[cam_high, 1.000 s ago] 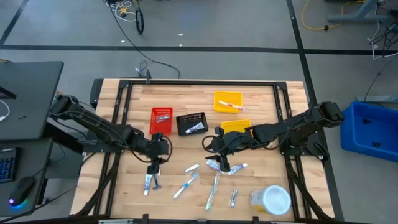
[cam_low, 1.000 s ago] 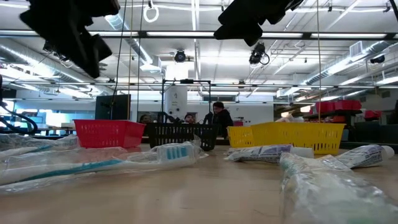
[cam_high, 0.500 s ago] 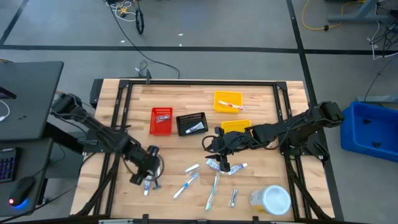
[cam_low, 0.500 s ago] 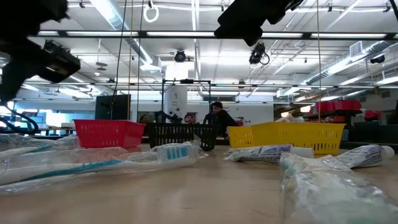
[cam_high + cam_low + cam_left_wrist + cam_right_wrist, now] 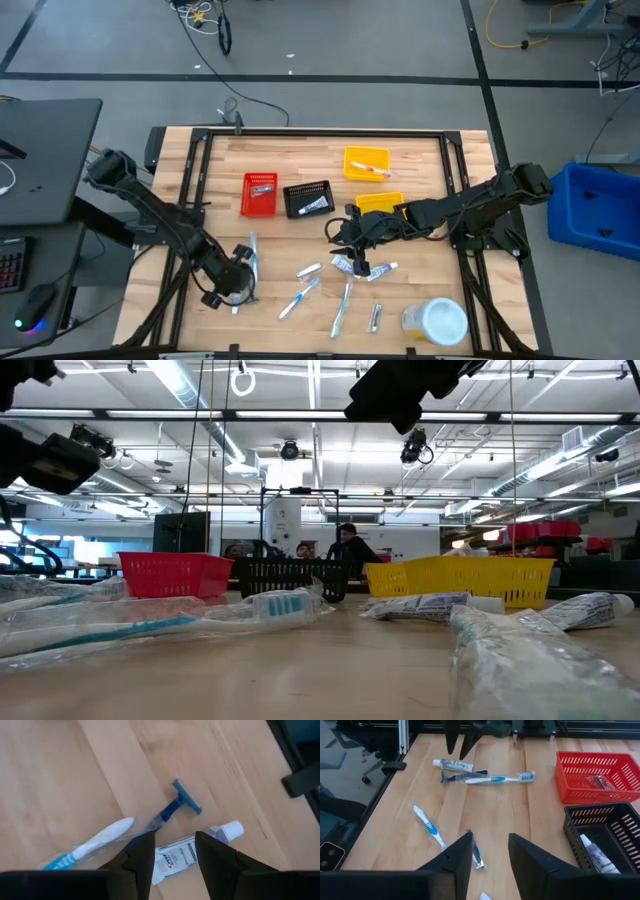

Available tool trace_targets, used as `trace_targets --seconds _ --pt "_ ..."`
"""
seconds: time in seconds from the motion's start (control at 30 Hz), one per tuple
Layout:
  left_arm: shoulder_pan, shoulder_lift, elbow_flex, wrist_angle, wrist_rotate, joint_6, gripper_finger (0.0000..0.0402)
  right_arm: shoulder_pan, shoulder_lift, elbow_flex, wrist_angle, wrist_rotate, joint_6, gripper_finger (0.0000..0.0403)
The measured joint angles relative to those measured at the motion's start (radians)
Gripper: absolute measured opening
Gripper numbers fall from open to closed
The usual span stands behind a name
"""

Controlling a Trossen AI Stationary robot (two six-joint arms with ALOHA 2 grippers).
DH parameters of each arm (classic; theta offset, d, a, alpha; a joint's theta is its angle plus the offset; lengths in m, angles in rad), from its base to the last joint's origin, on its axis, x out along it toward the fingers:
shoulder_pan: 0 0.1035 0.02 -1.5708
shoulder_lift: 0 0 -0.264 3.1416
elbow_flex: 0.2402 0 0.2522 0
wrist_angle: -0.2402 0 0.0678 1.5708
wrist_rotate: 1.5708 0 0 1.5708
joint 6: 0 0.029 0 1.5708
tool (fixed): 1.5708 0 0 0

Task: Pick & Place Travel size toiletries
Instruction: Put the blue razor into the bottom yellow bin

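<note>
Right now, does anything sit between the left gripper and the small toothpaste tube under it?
Nothing visible does. The left gripper, fingers apart, hovers directly over the toothpaste tube; the blue razor and wrapped toothbrush lie alongside.

Wooden table: red bin, black bin, two yellow bins, lidded jar; scattered toothbrushes, tubes, blue razor.

I see three bins in a row across the middle of the tabletop, a fourth bin behind them; toiletries lie scattered in front; a jar sits front right; left gripper over the front-left items, right gripper centre.
</note>
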Motion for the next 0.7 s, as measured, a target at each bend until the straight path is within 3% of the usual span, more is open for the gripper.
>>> trace_targets --seconds 0.27,0.7 --pt "-0.001 0.109 0.024 0.085 -0.004 0.158 0.0129 0.0 0.0 0.0 -0.002 0.0 0.0 0.013" --pt "-0.003 0.148 0.025 0.112 0.044 0.191 0.0128 0.0 0.0 0.0 0.001 0.0 0.0 0.0141"
